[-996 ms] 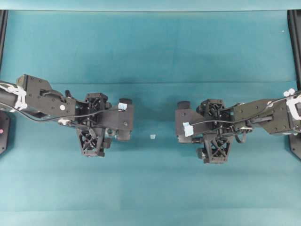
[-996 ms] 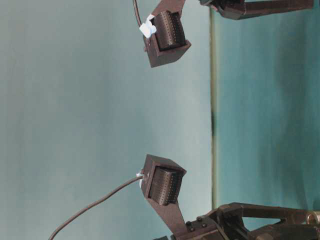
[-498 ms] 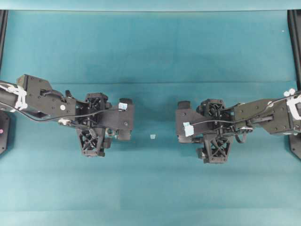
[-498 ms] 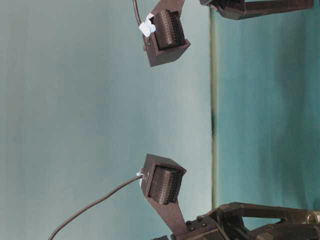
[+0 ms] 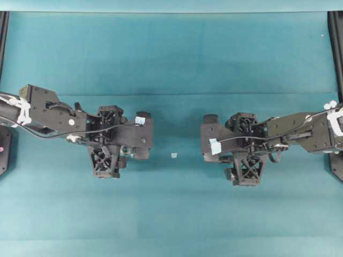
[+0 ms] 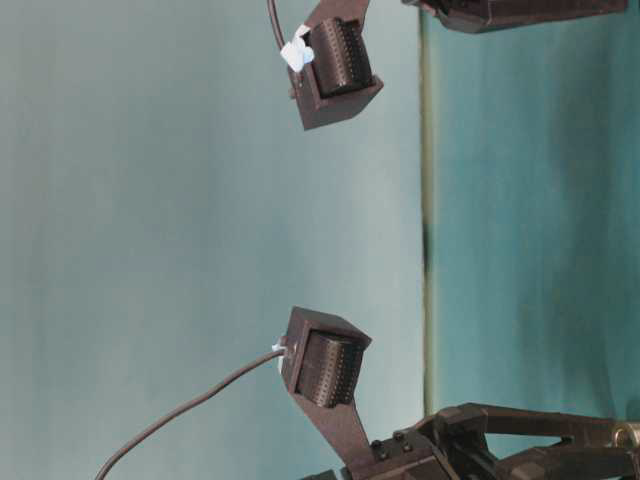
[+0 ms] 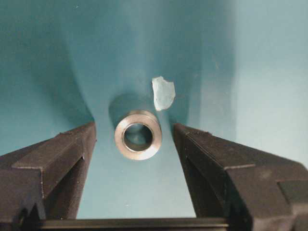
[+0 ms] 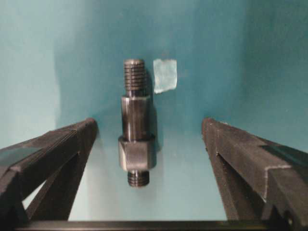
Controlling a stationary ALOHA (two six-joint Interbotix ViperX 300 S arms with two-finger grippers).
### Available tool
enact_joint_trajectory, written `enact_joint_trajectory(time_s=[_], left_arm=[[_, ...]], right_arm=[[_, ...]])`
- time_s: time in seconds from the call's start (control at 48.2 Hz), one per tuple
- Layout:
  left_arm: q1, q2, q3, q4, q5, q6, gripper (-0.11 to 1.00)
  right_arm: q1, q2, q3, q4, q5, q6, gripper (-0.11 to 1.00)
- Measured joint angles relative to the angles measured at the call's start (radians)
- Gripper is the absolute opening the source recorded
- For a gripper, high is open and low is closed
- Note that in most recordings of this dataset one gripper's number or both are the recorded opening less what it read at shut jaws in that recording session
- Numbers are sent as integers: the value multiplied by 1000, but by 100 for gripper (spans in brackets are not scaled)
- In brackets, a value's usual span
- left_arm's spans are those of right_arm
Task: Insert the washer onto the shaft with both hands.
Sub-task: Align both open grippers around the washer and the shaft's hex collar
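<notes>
Blue-green cloth (image 5: pixel 171 64) covers the whole table, and we see two black robot arms reaching in over it, one from each side. Our left gripper (image 7: pixel 134 144) has its two fingers spread wide apart, and it holds nothing. Between those fingers, in the left wrist view, lies the washer (image 7: pixel 138 134), a little silvery ring with a dark hole in the middle. It lies flat on the cloth and touches neither finger. Just past the washer sits a pale scrap of tape (image 7: pixel 163 93), very close to the ring but apart from it. Our right gripper (image 8: pixel 149 144) is spread wide too, and it holds nothing either. In the right wrist view the shaft (image 8: pixel 135 124) lies on the cloth between the two black fingers, nearer the left one in that picture, with clear cloth on both sides. It is a dark rod with steps along it and screw ridges at both ends. A second pale tape scrap (image 8: pixel 165 75) lies just beside its far end. From above, the left gripper (image 5: pixel 140 138) and the right gripper (image 5: pixel 210 138) face each other across the middle of the table, well apart. One tiny pale tape bit (image 5: pixel 173 155) lies on the cloth between them. We can see the washer and part of the shaft from above.
</notes>
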Motion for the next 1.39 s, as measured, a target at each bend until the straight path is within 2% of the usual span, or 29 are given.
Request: enact_joint_trajectory(time_s=[1.141,1.286,1.39], left_arm=[[0,2,0,0,-3,0,76],[0,2,0,0,-9,0,75],[0,2,2,0,-18,0,72]], right_arm=[[2,-20,26,0,5,0,87],[0,-20,26,0,5,0,84],[2,-20,26,0,5,0,77]])
